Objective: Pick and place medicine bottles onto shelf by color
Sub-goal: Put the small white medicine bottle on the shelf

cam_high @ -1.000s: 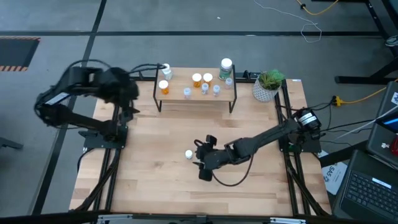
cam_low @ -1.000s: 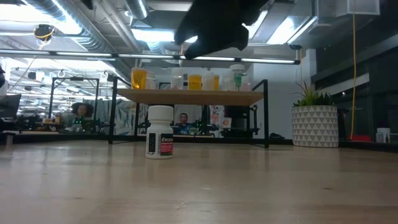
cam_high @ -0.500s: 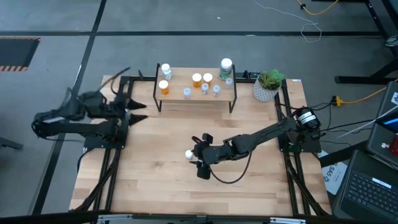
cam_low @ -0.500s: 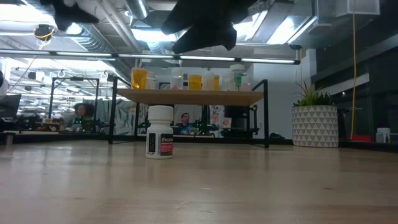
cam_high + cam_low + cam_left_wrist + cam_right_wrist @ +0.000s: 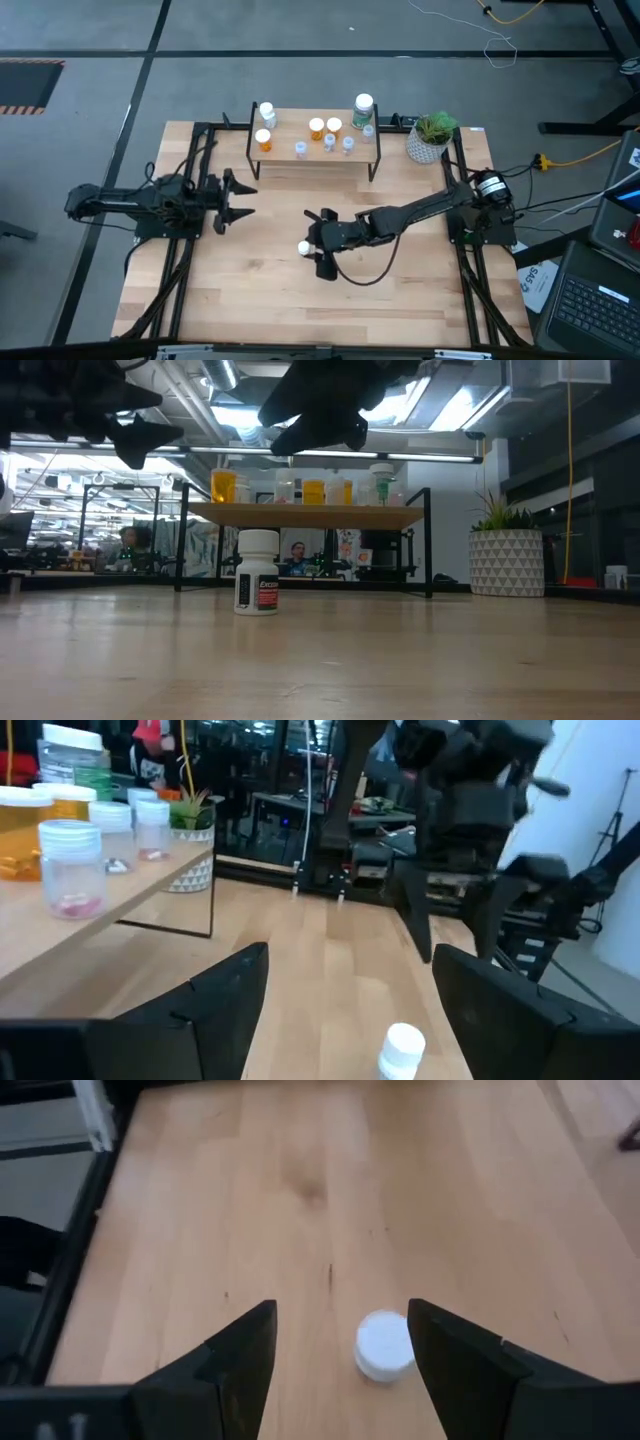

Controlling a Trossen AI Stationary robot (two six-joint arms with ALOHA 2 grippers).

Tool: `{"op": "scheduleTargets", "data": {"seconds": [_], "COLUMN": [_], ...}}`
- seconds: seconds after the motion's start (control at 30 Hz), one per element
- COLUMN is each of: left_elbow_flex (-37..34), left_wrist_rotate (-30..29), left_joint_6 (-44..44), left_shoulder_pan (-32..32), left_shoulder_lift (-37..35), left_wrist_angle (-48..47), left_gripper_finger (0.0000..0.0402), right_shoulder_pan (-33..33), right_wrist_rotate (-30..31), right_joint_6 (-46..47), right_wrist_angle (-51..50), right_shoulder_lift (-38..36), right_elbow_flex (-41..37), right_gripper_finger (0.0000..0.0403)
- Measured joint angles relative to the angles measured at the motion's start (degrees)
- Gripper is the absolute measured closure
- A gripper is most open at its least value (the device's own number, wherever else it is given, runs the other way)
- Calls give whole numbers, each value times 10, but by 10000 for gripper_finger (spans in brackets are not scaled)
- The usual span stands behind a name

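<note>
Closer now, right claw [image 5: 317, 244] (fingers apart) hovers above white bottle [image 5: 303, 247], not touching.

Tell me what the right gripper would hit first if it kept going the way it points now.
Most likely the white bottle standing on the tabletop. It sits just ahead of the open right gripper, roughly between the fingers in its wrist view, with bare wood beyond. The gripper hangs above it, so contact depends on height.

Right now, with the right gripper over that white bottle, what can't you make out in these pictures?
- White bottle: label text too small in the low view; high and right wrist views show mostly its cap.
- Right gripper: height above the table unclear; the low view's top edge cuts it off.
- Shelf bottles: colours indistinct in the high view, too small.
</note>
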Motion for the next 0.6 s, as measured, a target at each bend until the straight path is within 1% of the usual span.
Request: {"op": "scheduleTargets", "data": {"seconds": [0.1, 0.17, 0.3, 0.43, 0.53, 0.6], "left_elbow_flex": [-4, -4, -5, -30, -54, -54], "left_wrist_rotate": [0, 0, 0, 5, 9, 13], "left_joint_6": [12, 20, 38, 58, 62, 67], "left_shoulder_pan": [-4, -4, -4, -5, -5, -6], "left_shoulder_lift": [0, 0, 0, 0, 0, 0], "left_wrist_angle": [2, 2, 2, 24, 48, 36], "left_gripper_finger": [123, 123, 123, 123, 123, 123], "right_shoulder_pan": [-8, -11, -11, -12, -12, -12], "right_wrist_rotate": [-29, -41, -39, -37, -35, -35], "right_joint_6": [-24, -52, -100, -94, -75, -66], "right_wrist_angle": [0, -16, -134, -272, -322, -340], "right_shoulder_lift": [19, 45, 104, 147, 162, 166], "right_elbow_flex": [37, 83, 195, 286, 318, 321], "right_gripper_finger": [176, 176, 176, 176, 176, 176]}}
